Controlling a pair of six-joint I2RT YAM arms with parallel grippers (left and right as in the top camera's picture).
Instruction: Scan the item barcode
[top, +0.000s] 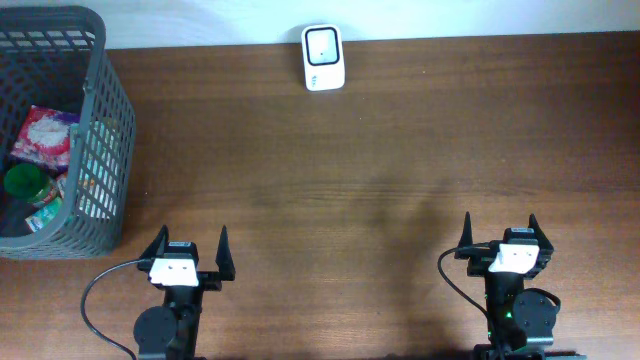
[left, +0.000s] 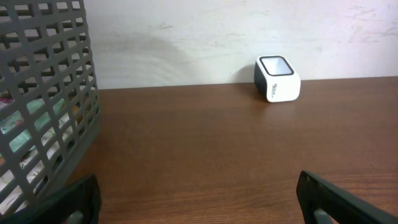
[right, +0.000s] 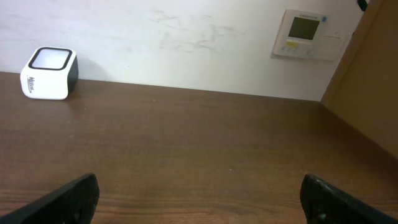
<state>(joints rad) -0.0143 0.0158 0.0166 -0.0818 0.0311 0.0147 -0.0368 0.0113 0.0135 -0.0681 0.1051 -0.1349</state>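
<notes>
Left fingers and right fingers stand apart, empty. Risk: items lie deep in the basket; a reach could snag its mesh wall.

Basket — cropped left, contents indistinct

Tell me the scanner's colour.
The scanner is white with a black side and a dark-framed top; clearest in the left wrist view.
</notes>
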